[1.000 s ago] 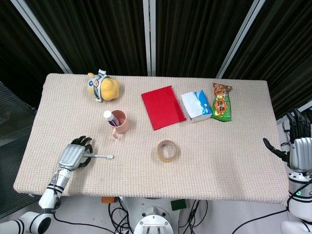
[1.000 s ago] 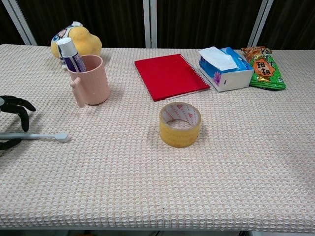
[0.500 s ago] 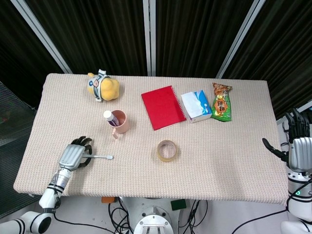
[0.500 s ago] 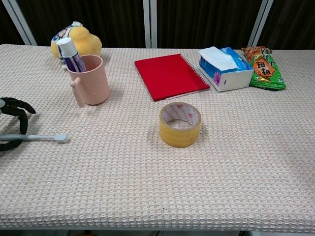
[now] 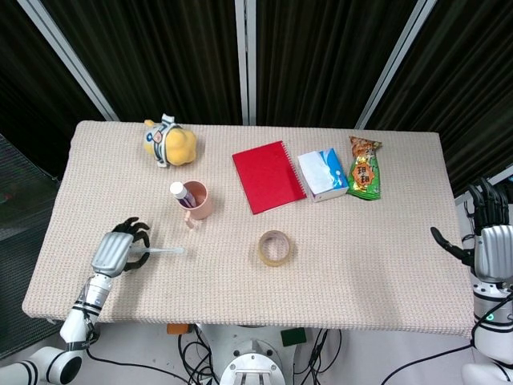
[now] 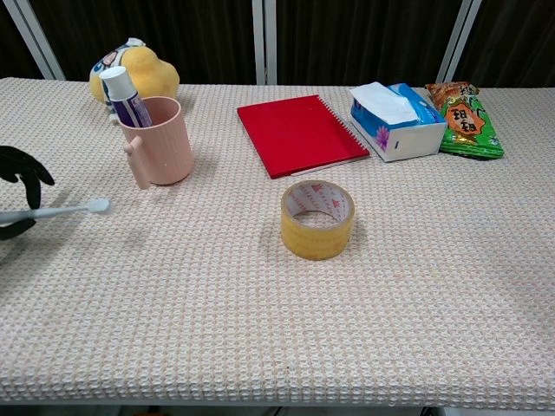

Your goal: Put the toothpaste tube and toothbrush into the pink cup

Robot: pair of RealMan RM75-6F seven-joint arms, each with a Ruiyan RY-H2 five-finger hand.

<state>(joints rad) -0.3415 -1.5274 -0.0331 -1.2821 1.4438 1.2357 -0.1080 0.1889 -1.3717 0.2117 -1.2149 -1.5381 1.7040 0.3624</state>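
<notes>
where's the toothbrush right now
The toothbrush is held by the left hand near the table's front-left, lifted, its head pointing to the right.

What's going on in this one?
The left hand holds the toothbrush by its handle, head pointing to the right. The toothpaste tube already stands in the cup. The right hand hangs open off the table's right edge, holding nothing.
</notes>
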